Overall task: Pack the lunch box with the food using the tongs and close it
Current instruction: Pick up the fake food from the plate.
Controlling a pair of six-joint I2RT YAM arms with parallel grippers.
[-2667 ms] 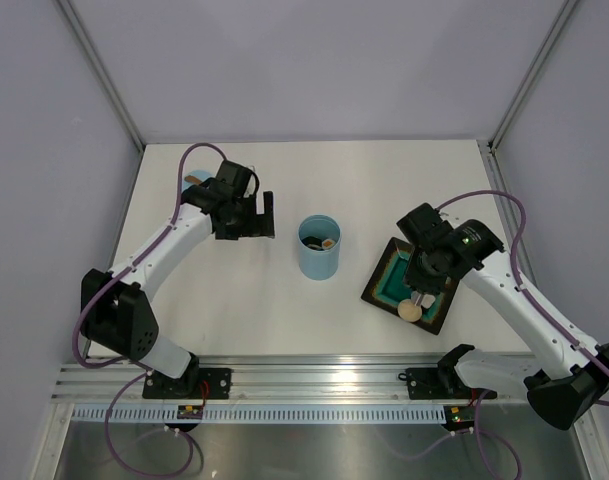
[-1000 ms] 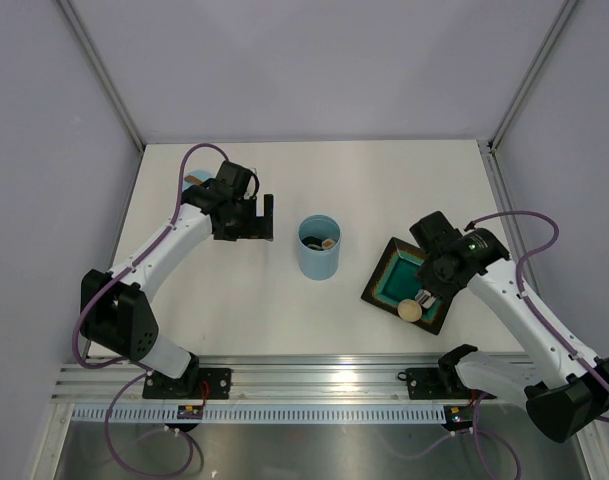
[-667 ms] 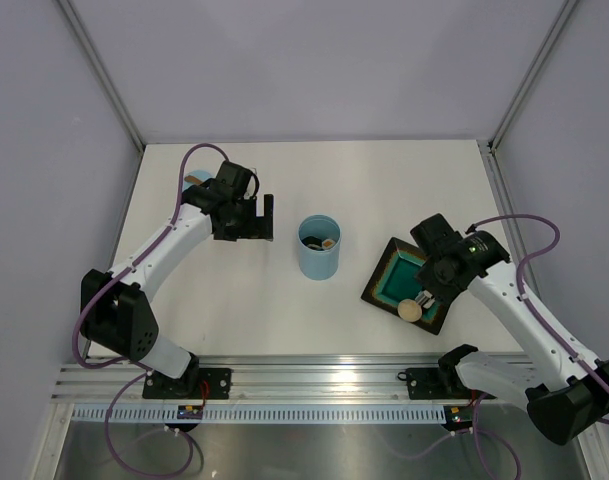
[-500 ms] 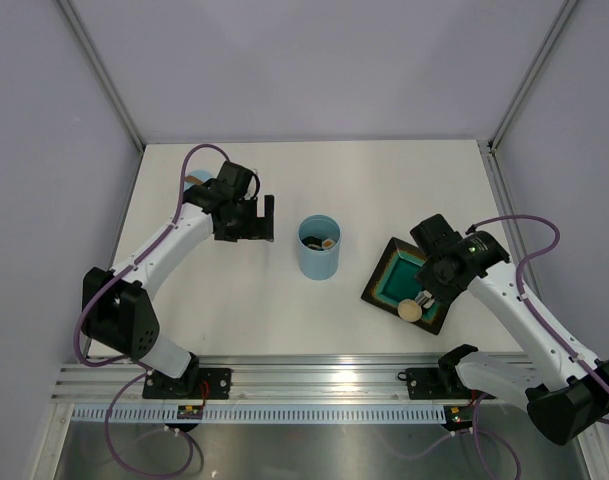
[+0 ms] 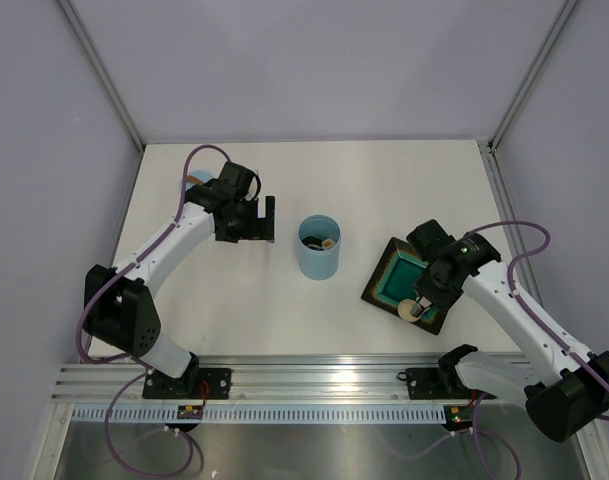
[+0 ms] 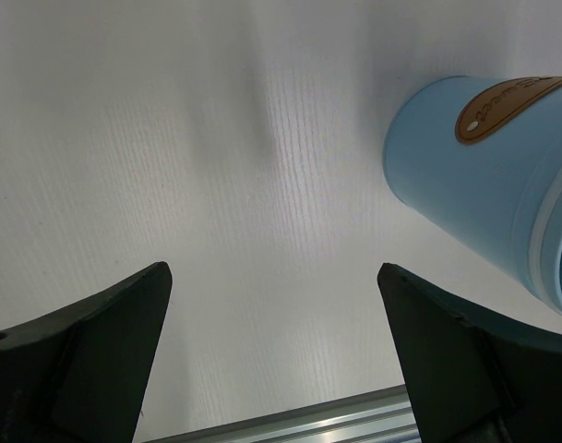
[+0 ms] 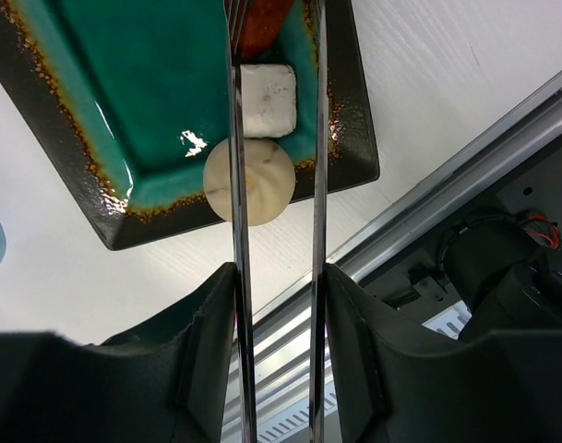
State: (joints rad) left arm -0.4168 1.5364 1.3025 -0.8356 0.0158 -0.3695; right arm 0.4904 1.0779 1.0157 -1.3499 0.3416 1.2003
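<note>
While I am watching the overhead feed, the right end effector point(image 5: 425, 293) is gripping the tongs point(image 7: 236, 138), its fingers pressing the two thin arms partway together. The arms are reaching out over the dark plate point(image 7: 124, 120), where a round bun point(image 7: 262, 180), a white cube point(image 7: 269, 100) and a red piece point(image 7: 262, 23) are lying. The lunch box point(image 5: 319, 250) is standing upright mid-bench point(image 5: 384, 180), uncovered, with some pieces inside. The left end effector point(image 5: 254, 218) is hovering near its left side, spread wide and holding nothing.
</note>
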